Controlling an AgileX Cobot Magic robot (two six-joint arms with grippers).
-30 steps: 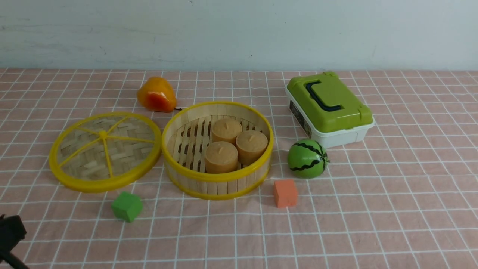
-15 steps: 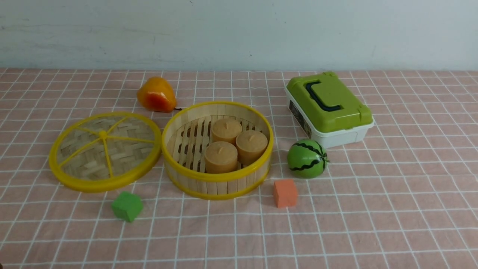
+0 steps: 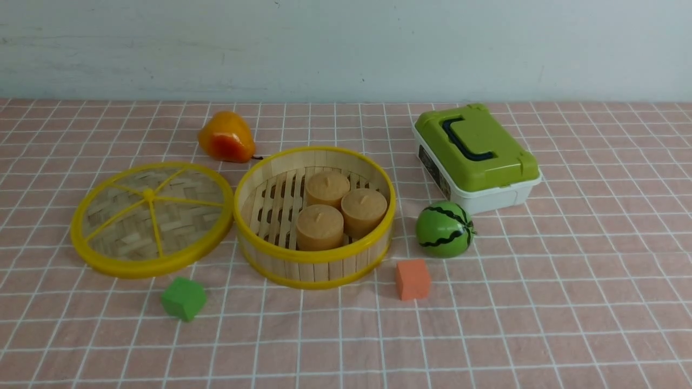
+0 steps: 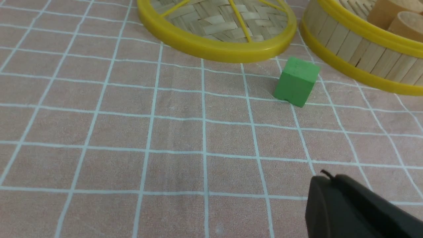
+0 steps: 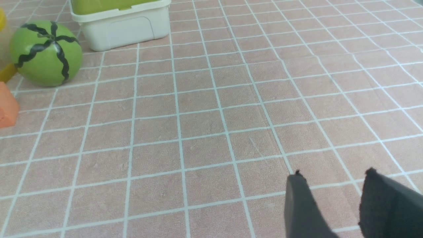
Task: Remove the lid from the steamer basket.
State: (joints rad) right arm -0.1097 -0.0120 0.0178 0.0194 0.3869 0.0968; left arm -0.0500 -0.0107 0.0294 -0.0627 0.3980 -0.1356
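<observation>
The lid point(image 3: 151, 219) is off and lies flat on the surface point(image 3: 540, 324), just left of the steamer basket point(image 3: 316, 258). Their yellow rims meet in the front view, and whether they actually touch cannot be told. The basket stands open with three tan cylinders point(image 3: 320, 227) inside, which hide part of its slatted floor. In the left wrist view only the near arc of the lid and a piece of the basket wall show, with the green cube point(image 4: 296, 81) standing just near of both. The right wrist view cuts the white box point(image 5: 122, 26) down to its lower half and the orange cube point(image 5: 6, 105) to a corner, while the toy watermelon point(image 5: 46, 53) shows whole. The label on the side of the box is too small to read. Each end effector appears only in its own wrist view, cropped by the frame edge. The left end effector point(image 4: 325, 178) shows only its dark tip, jaws pressed together with nothing between them, low over the cloth near of the green cube. The right end effector point(image 5: 333, 172) has its two fingers spread apart and empty, over bare cloth well right of the watermelon.
</observation>
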